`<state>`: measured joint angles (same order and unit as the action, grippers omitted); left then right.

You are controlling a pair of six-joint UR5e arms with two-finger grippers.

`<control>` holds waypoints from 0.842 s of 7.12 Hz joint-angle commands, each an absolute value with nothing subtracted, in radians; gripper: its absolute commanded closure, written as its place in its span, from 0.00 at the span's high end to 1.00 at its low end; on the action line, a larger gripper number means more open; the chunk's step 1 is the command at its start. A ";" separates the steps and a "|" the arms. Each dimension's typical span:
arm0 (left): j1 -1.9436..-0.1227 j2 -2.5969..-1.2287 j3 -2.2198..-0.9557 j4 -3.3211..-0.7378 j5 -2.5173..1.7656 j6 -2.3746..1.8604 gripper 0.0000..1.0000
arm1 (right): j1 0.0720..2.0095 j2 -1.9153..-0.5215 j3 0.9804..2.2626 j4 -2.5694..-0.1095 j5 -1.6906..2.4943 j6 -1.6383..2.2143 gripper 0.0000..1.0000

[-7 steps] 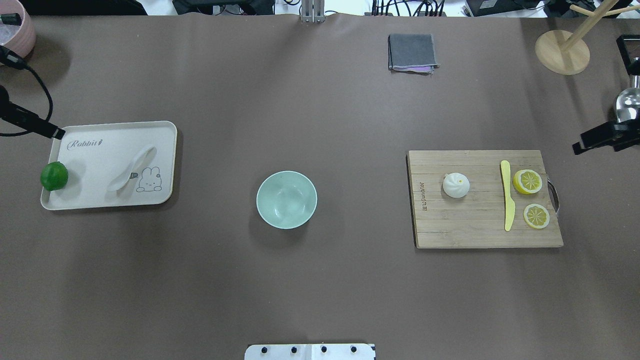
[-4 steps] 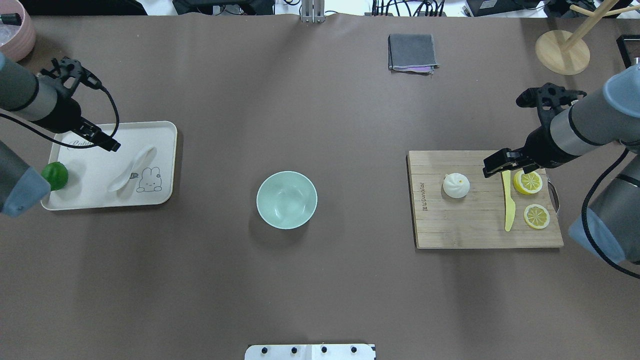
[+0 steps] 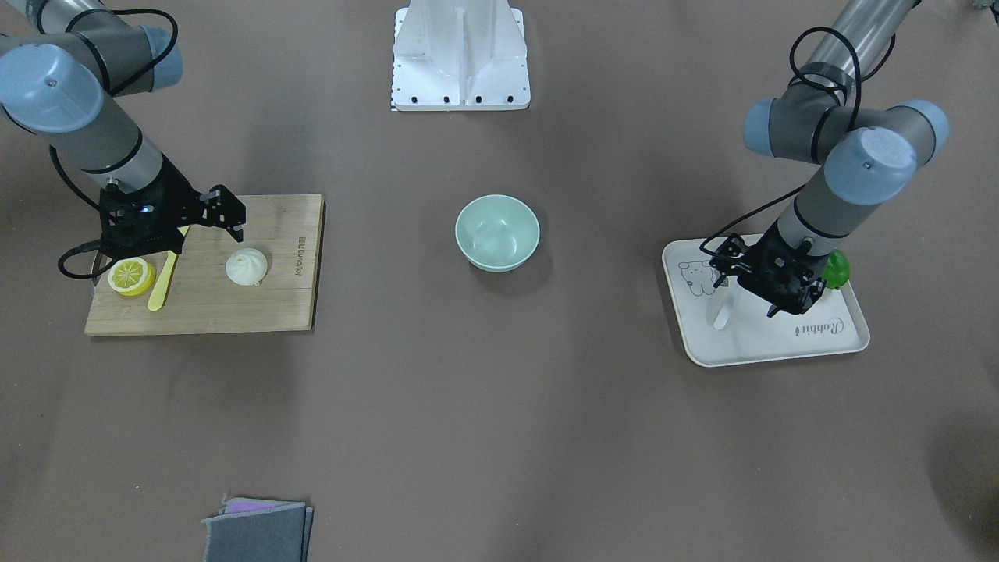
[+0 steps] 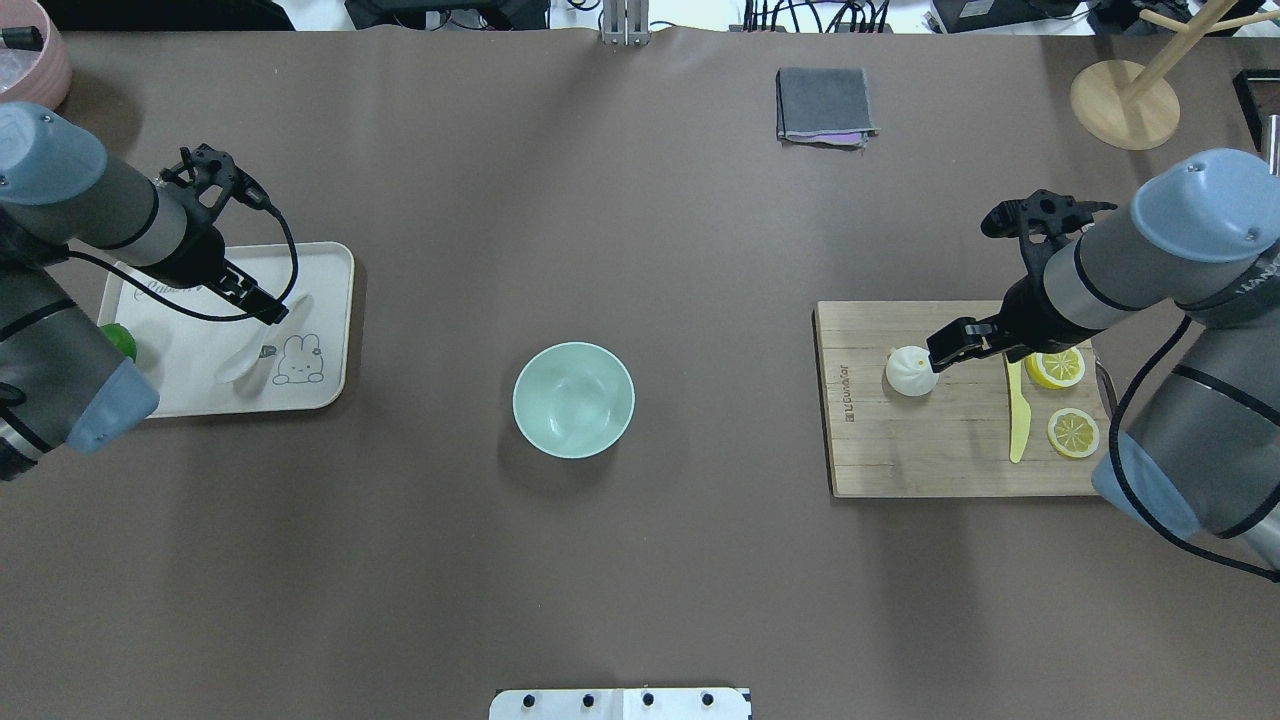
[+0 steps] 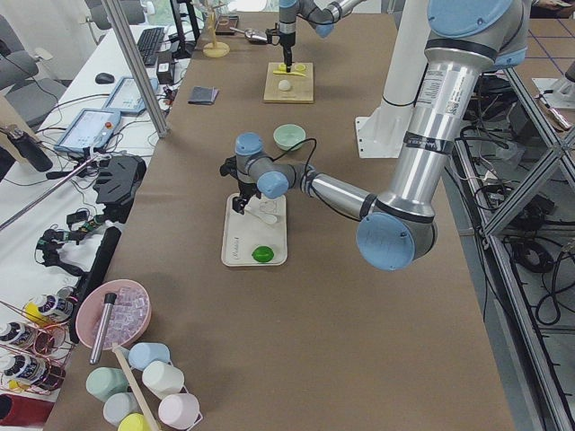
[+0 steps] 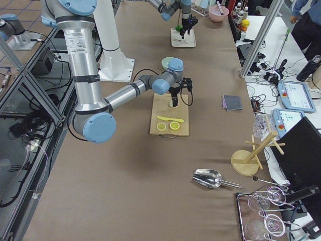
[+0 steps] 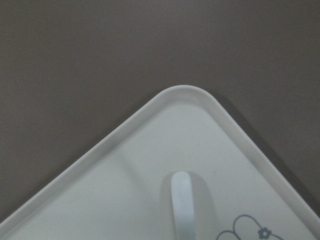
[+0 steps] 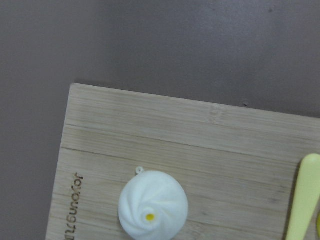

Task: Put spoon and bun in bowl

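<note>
The white spoon [image 4: 250,355] lies on the cream rabbit tray [image 4: 330,262] at the left; its handle tip shows in the left wrist view [image 7: 182,207]. My left gripper [image 4: 272,312] hovers over the spoon's handle end and looks open and empty. The white pleated bun [image 4: 907,373] sits on the wooden cutting board [image 4: 930,455] at the right, and shows in the right wrist view [image 8: 152,209]. My right gripper [image 4: 945,348] hangs just right of the bun, above it, and looks open and empty. The mint-green bowl [image 4: 573,399] stands empty at the table's middle.
A green lime [image 4: 122,340] lies at the tray's left end, partly behind my left arm. A yellow plastic knife [image 4: 1018,425] and two lemon slices [image 4: 1073,432] lie on the board right of the bun. A folded grey cloth [image 4: 823,104] and a wooden stand [image 4: 1123,104] sit far back.
Both arms have swung in from the table's sides. My left gripper moved right over the tray to the spoon's handle. My right gripper moved left over the board to the bun.
</note>
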<state>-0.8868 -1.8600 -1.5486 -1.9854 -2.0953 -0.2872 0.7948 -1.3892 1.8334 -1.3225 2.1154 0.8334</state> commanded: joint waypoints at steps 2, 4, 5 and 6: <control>-0.882 -1.870 -1.516 -1.986 -2.095 -0.288 0.67 | 0.781 -1.339 1.775 -1.322 2.106 0.834 0.94; -0.862 -1.867 -1.519 -1.985 -2.095 -0.298 0.53 | 0.781 -1.332 1.772 -1.322 2.108 0.834 0.94; -0.847 -1.867 -1.517 -1.985 -2.095 -0.316 0.46 | 0.781 -1.331 1.769 -1.322 2.108 0.834 0.94; -0.847 -1.865 -1.522 -1.983 -2.097 -0.316 0.12 | 0.782 -1.325 1.770 -1.324 2.106 0.836 0.94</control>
<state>-0.8531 -1.8666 -1.5185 -1.9847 -2.0958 -0.3092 0.7810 -1.3313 1.7705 -1.3226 2.1074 0.8348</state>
